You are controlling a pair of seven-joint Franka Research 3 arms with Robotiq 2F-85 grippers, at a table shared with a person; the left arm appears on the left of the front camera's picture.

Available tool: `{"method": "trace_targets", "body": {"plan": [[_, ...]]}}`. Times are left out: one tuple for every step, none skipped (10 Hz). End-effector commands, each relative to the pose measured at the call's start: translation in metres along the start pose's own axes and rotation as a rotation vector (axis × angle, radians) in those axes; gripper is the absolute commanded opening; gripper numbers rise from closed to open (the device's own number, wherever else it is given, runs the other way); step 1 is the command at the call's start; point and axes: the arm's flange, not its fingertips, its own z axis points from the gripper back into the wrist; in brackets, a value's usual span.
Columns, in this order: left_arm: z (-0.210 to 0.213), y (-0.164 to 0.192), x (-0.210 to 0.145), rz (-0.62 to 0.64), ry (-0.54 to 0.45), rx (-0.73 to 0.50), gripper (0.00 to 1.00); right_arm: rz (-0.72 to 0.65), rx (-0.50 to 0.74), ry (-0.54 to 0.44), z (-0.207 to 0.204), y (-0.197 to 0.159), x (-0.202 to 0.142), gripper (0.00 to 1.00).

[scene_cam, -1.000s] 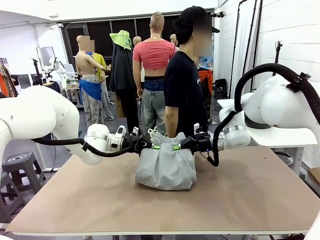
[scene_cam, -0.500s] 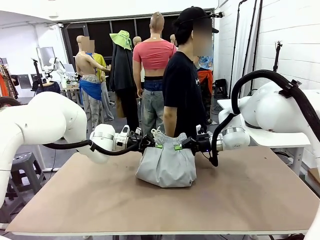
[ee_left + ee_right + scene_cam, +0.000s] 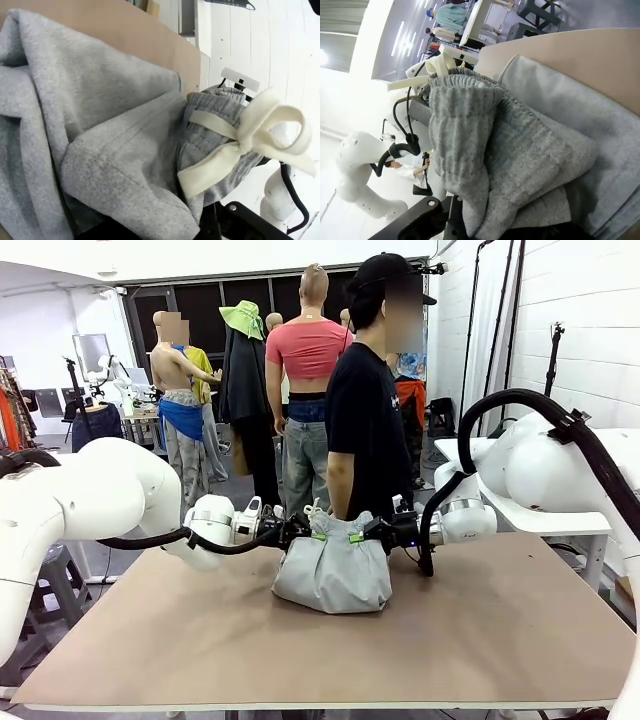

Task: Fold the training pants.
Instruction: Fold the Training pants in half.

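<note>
Training pants (image 3: pixel 333 575): grey, bunched on surface (image 3: pixel 480 640); waistband lifted; left gripper (image 3: pixel 312 534) and right gripper (image 3: pixel 356 536) jaws clamped on waistband; white drawstring (image 3: pixel 250 142) tied.

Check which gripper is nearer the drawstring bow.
Left. The left gripper pinches the waistband just beside the drawstring bow; the right gripper grips the waistband's other end, farther from it. Both hold the pants.

One pair of training pants (image 3: pixel 333 575), two end effectors, left end effector (image 3: pixel 306 533), right end effector (image 3: pixel 362 534), one table (image 3: pixel 480 640), several people (image 3: pixel 365 420)
</note>
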Motion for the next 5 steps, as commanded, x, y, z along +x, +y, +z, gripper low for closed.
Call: {"method": "trace_targets", "body": {"plan": [[0.009,0.001,0.015,0.066,-0.003,0.039,0.0,-0.059,-0.035,-0.018,0.0,-0.011,0.013,0.0],[0.009,0.003,0.015,0.091,0.001,0.052,0.0,-0.073,-0.048,-0.007,-0.001,-0.015,0.015,0.0],[0.01,0.007,0.015,0.099,-0.007,0.054,0.0,-0.073,-0.049,-0.006,-0.001,-0.017,0.014,0.0],[0.01,0.01,0.017,0.1,-0.011,0.052,0.0,-0.074,-0.053,-0.009,0.0,-0.019,0.015,0.0],[0.008,0.013,0.019,0.095,-0.014,0.05,0.0,-0.076,-0.066,-0.016,0.0,-0.021,0.018,0.0]]}}
